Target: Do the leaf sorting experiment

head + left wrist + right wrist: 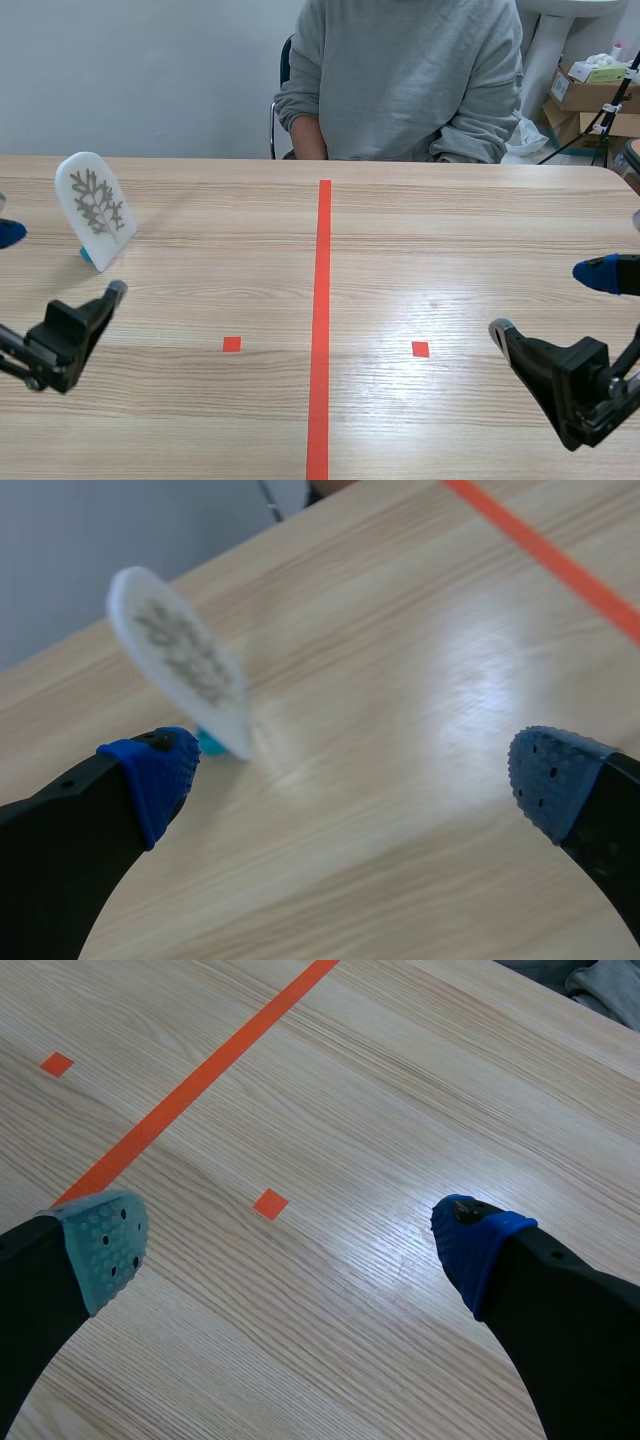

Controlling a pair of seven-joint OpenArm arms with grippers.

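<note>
While left end effector and right end effector gape, leaf-print card stands upright

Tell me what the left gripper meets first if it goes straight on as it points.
Probably the bare table: the open left gripper aims at wood. The white leaf card stands ahead of one finger, which might clip it; depth unclear.

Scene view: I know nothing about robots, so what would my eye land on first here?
Probably the white plaque with a grey leaf print, standing tilted on the left arm's side of the table, just ahead of the open left gripper. Next come the orange-red tape line running down the middle of the wooden table, and the person in a grey sweatshirt seated across it.
</note>
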